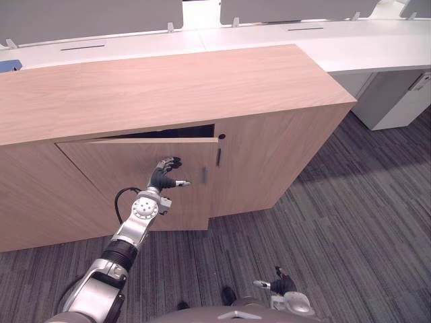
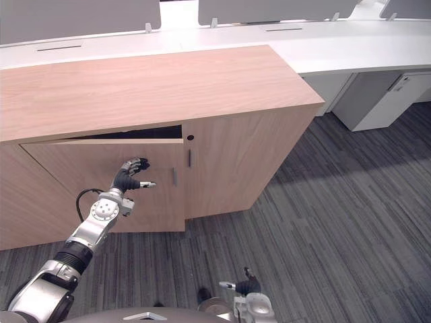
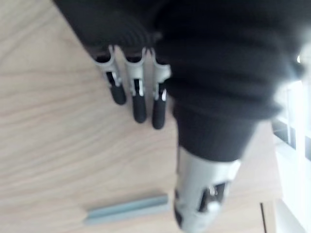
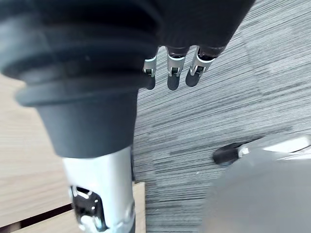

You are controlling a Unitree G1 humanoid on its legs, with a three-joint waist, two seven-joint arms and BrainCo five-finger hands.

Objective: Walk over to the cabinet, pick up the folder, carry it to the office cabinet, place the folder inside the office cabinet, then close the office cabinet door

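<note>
The folder is probably sitting inside the light wooden office cabinet [image 1: 168, 87], though I can't make it out in the dark gap [image 1: 168, 132]. The left hand [image 1: 162, 175] is pressing straight-fingered on the ajar wooden door [image 1: 114, 182] beside its slim grey handle [image 3: 126, 209]. The right hand [image 1: 283, 285] is hanging loose and empty. Only the shutting is left, I'd say.

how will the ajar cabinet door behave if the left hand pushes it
The door looks like a stiff wood panel, so it should swing, not flex. It is slightly ajar, so a light push from the left hand probably shuts it. Straight fingers may slide on its smooth face.
</note>
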